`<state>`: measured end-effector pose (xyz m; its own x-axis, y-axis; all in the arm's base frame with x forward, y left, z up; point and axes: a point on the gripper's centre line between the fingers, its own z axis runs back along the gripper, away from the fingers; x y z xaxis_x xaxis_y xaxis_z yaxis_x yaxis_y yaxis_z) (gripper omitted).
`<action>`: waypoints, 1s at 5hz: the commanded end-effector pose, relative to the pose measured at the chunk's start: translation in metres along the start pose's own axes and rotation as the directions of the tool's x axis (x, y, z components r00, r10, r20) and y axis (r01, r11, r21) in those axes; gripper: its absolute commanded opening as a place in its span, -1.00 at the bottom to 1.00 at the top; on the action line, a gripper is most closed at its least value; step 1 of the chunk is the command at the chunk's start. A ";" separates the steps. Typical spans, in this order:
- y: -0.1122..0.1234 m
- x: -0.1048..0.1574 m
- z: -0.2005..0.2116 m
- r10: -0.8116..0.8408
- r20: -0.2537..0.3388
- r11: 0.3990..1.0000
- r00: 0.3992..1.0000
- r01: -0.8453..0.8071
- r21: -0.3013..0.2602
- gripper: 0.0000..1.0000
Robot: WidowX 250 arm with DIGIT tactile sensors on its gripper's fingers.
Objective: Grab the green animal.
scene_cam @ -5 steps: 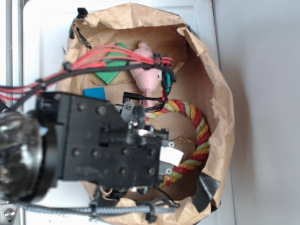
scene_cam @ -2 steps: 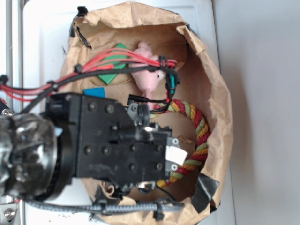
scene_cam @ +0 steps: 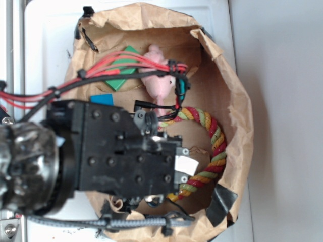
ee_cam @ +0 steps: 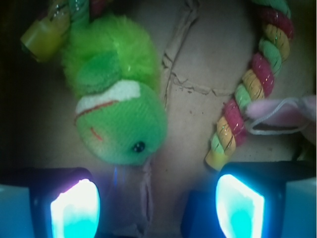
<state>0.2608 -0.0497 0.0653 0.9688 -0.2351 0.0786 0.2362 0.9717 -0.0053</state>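
Crumpled brown paper lines the floor and walls of the bag (scene_cam: 237,116) that holds everything, and the whole job happens down inside it.

Nearest the wrist camera, the gripper (ee_cam: 157,203) stands released, its two glowing pads spread wide with bare paper between them. Just beyond the left pad lies the green animal (ee_cam: 119,106), a fuzzy lime plush with its smooth face turned toward the camera, one dark eye and a white-and-red mouth showing. It sits left of the midline between the pads, not centred, and nothing touches it yet. From the exterior view the arm's black body hides the toy entirely.

To do this step well, I would shift the gripper toward the toy's side until the head lies squarely between the pads, then descend and close on the firm head or the body just behind it, since loose fur alone would likely slip.

Beyond the toy, a yellow-capped end of the rope toy (ee_cam: 257,84) sits just by its fuzzy back, and the rope's other stretch curves down on the right. A pink plush animal (scene_cam: 159,75) and a flat green block (scene_cam: 121,80) lie farther off; keep the pads clear of all three.
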 end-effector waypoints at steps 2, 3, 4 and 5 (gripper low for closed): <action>-0.006 0.004 0.015 -0.019 0.047 1.000 0.999 0.019 -0.003 1.00; -0.006 0.004 0.015 -0.019 0.047 1.000 0.999 0.019 -0.003 1.00; 0.003 0.019 0.002 -0.027 0.060 0.999 0.998 0.025 0.027 1.00; 0.008 0.038 -0.005 -0.034 0.072 0.999 0.997 0.033 0.024 1.00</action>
<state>0.2939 -0.0503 0.0504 0.9589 -0.2592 0.1154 0.2592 0.9657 0.0151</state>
